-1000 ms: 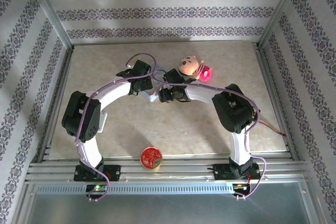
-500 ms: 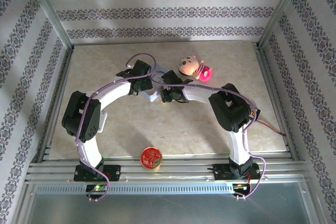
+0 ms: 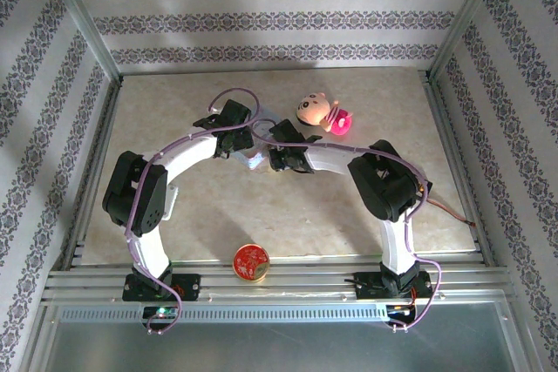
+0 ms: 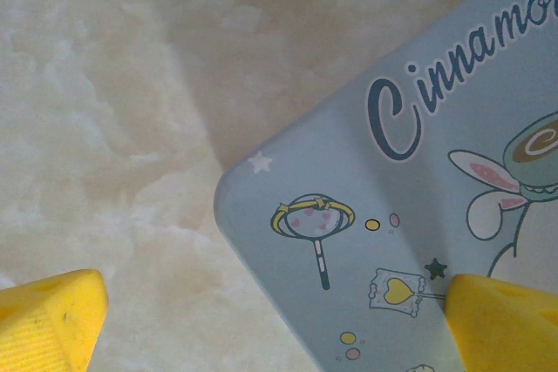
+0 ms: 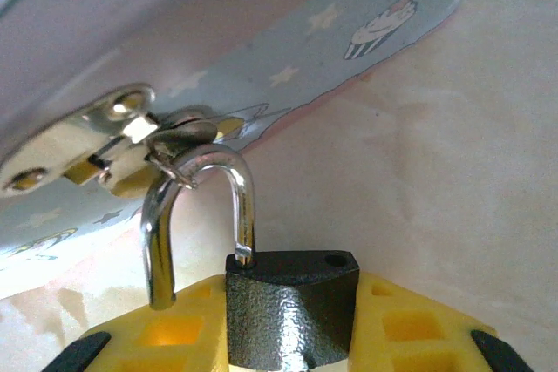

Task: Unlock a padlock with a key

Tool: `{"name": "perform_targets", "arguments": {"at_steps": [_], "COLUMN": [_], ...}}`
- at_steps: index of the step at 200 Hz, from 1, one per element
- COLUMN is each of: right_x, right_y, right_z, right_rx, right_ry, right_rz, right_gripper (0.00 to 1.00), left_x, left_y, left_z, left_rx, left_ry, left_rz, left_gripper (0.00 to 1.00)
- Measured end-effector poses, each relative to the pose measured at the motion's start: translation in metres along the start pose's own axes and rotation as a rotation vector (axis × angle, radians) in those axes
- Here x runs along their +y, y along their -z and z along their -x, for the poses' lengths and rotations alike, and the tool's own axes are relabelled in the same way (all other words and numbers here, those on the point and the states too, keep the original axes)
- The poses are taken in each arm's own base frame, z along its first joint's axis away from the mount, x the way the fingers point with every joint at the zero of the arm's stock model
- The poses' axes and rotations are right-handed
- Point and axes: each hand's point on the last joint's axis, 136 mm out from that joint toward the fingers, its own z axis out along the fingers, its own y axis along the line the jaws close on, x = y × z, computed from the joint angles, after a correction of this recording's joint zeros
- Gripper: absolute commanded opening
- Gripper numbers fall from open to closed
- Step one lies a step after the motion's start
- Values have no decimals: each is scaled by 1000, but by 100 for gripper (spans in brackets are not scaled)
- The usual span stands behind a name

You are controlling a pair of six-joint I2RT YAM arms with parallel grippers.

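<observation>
Left gripper (image 4: 275, 311) first: spread wide over a corner of the blue tin (image 4: 349, 172), pinching nothing. Across now to the right gripper (image 5: 292, 313), pinching the padlock (image 5: 292, 307) by its dark body, one pad against each side. Held right there, nearer by far to the right hand than to the left. Up and leftward in the wrist view, away from the fingertips: the silvery shackle (image 5: 243, 206), reaching toward the metal clasp (image 5: 74, 141), free leg swung clear of the body's empty hole (image 5: 336, 260). Looks unlocked already; probably next, easing clear of the clasp without snagging. Hard to judge whether hooked through. From above, both hands close beside the tin, with doll (image 3: 316, 111) beyond.
</observation>
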Motion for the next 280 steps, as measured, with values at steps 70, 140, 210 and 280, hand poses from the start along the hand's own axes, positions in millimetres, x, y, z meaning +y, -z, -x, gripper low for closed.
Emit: {"name": "perform_targets", "arguments": {"at_steps": [70, 140, 210, 280], "right_x": [1, 2, 13, 14], "right_y": [2, 3, 4, 3], "right_z": [2, 6, 15, 19], "right_rx": [-6, -7, -22, -47], "right_ry": [-111, -189, -287, -377], "right_rz": [108, 141, 224, 274], "right_gripper": [9, 8, 6, 4], "left_x": [0, 1, 6, 7], "left_y": [0, 0, -2, -1], "left_z": [-1, -2, 0, -1], "left_rx": [1, -8, -15, -21], "left_ry": [4, 27, 44, 46], "left_rz": [0, -11, -9, -13], "left_gripper": [99, 99, 99, 99]}}
